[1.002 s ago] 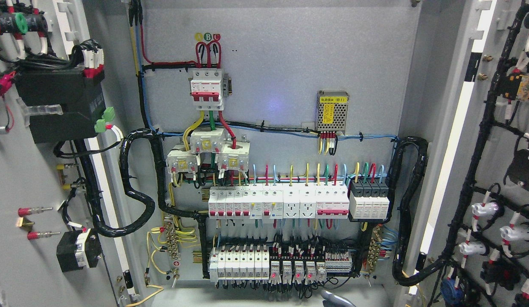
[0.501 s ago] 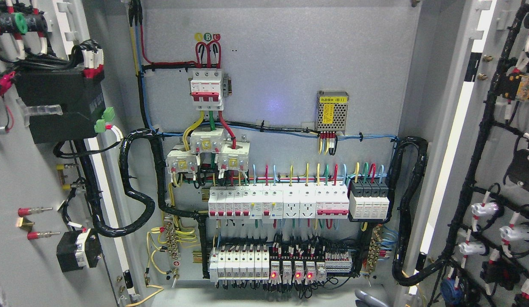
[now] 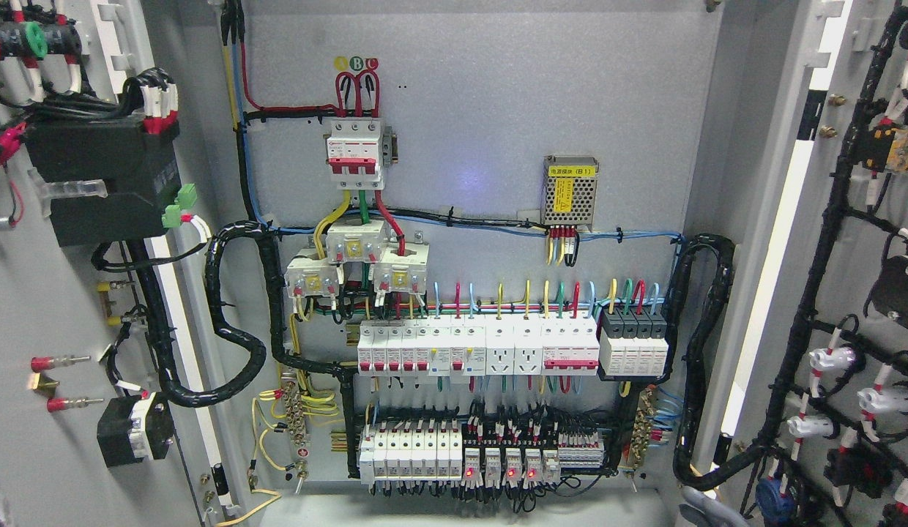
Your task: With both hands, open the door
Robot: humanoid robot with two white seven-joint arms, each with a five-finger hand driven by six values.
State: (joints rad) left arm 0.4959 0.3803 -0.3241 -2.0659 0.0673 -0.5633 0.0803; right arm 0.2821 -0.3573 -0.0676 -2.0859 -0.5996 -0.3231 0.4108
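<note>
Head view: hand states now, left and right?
Left: not in view.
Right: a grey sliver at the bottom edge may be it; fingers cannot be told.

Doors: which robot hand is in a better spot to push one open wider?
Right. Only the right hand shows, at the bottom edge beside the right door. The left hand is out of view, so this is a guess.

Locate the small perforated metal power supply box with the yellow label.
In the head view, the perforated metal power supply box with the yellow label is mounted right of centre on the grey back panel, to the right of and slightly lower than the red-and-white three-pole breaker, above the white breaker row.
</note>
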